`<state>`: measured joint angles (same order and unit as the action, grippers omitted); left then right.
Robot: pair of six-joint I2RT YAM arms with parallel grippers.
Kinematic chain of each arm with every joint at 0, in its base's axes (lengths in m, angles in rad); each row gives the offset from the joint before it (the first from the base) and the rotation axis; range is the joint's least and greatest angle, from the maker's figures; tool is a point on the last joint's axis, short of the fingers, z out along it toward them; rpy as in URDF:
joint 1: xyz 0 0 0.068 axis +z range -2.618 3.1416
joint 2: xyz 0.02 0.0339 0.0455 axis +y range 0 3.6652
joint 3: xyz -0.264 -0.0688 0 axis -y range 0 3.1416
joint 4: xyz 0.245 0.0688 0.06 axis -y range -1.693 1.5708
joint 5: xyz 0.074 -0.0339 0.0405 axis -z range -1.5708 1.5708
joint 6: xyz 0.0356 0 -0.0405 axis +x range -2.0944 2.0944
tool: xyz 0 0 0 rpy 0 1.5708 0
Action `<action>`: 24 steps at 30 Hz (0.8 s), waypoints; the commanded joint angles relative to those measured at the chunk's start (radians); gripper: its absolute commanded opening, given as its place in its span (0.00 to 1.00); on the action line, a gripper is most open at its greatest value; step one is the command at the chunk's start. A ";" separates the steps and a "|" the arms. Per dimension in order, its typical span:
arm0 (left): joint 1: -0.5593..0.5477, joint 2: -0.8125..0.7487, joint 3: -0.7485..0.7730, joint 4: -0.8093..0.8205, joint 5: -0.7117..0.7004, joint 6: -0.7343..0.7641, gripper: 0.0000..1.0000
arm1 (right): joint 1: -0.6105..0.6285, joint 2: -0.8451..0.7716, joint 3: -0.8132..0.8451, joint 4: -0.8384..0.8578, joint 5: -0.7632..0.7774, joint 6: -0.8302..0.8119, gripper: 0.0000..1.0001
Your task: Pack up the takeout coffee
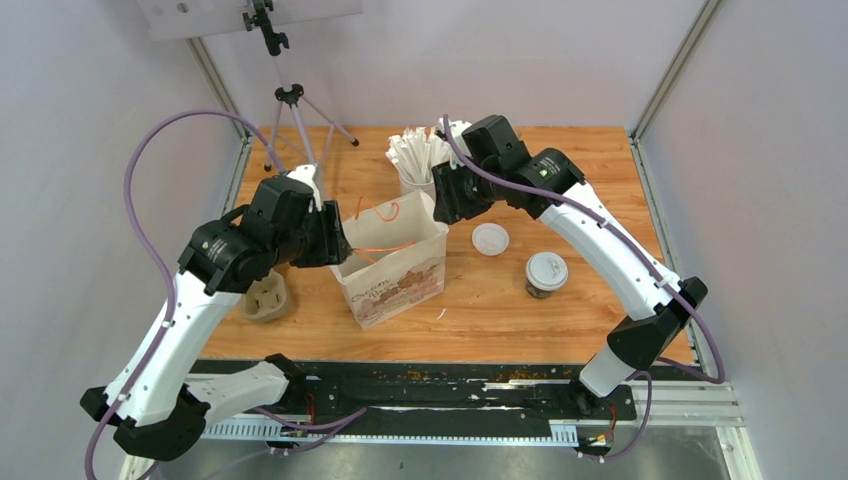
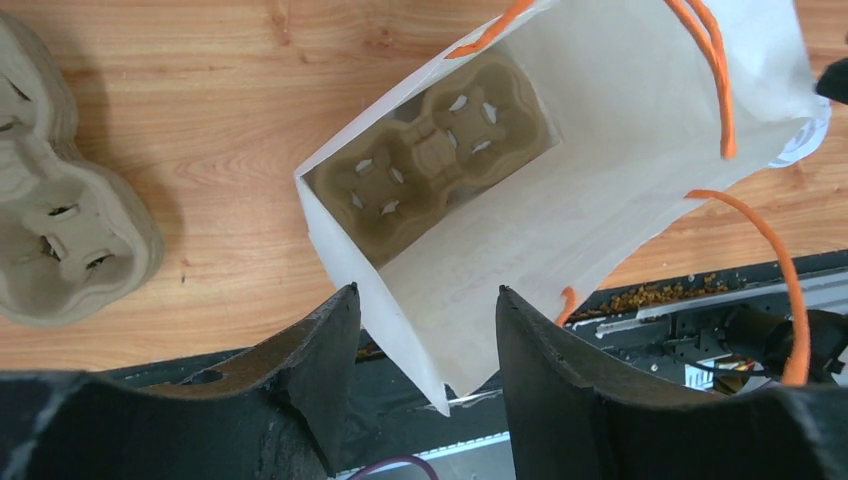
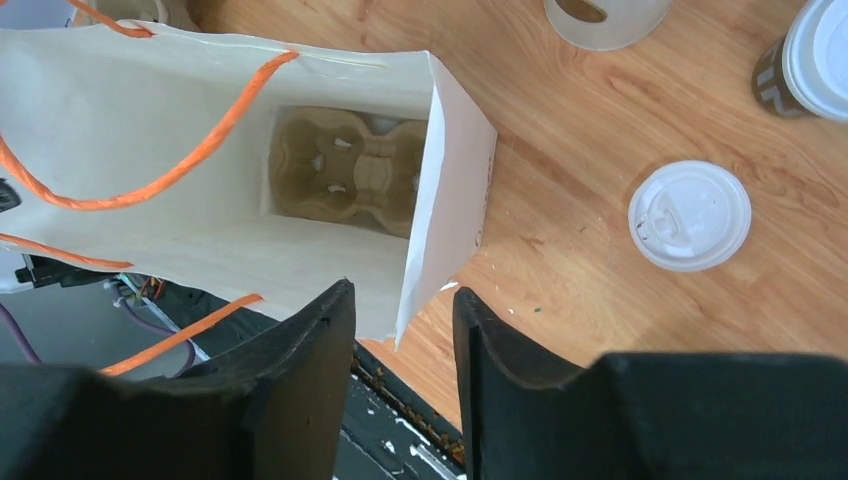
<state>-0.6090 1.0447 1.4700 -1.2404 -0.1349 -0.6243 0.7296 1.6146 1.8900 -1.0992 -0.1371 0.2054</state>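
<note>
1. Jaws apart, left gripper (image 2: 425, 300) and right gripper (image 3: 402, 292) straddle opposite rims of the paper bag (image 1: 400, 275), centre frame.
2. Lidded coffee cup (image 1: 546, 274) and second white lid (image 1: 490, 239) sit right of centre; best to spread the mouth evenly.

Brown print on paper bag (image 1: 395, 283) front, perhaps cursive wording; too small to read

Your left arm (image 1: 170, 330) and right arm (image 1: 610, 245) both wear glossy white shells over their long links and matte black housings at the joints, a purple cable (image 1: 135, 180) loops loosely along each, and the left gripper (image 2: 425, 292) and right gripper (image 3: 402, 290) end in thick, rough-cast black fingers (image 2: 560, 370).
</note>
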 commanded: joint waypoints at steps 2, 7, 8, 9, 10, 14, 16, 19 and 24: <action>-0.004 -0.030 0.048 -0.015 -0.032 -0.007 0.62 | -0.002 0.018 -0.012 0.107 -0.020 -0.001 0.43; -0.003 -0.061 0.009 -0.040 -0.065 -0.021 0.63 | -0.002 0.072 0.010 0.106 -0.028 -0.012 0.35; -0.004 -0.064 0.008 -0.045 -0.068 -0.024 0.63 | -0.002 0.080 0.014 0.105 -0.026 -0.016 0.32; -0.004 -0.066 0.008 -0.051 -0.077 -0.025 0.63 | -0.002 0.083 0.017 0.101 -0.026 -0.018 0.27; -0.004 -0.068 0.005 -0.056 -0.082 -0.028 0.63 | -0.002 0.085 0.018 0.100 -0.025 -0.020 0.21; -0.004 -0.062 0.000 -0.078 -0.089 -0.022 0.63 | -0.002 0.075 0.011 0.075 -0.018 -0.024 0.08; -0.004 -0.061 -0.013 -0.076 -0.092 -0.015 0.63 | -0.002 0.064 0.012 0.052 -0.008 -0.025 0.00; -0.003 -0.059 -0.048 -0.043 -0.074 -0.010 0.58 | -0.002 0.038 0.010 0.011 0.002 -0.007 0.00; -0.004 -0.056 -0.094 0.052 -0.030 -0.015 0.47 | -0.002 -0.024 -0.040 -0.016 -0.011 0.043 0.00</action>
<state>-0.6090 0.9859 1.3941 -1.2797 -0.1886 -0.6388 0.7296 1.6829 1.8744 -1.0771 -0.1516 0.2016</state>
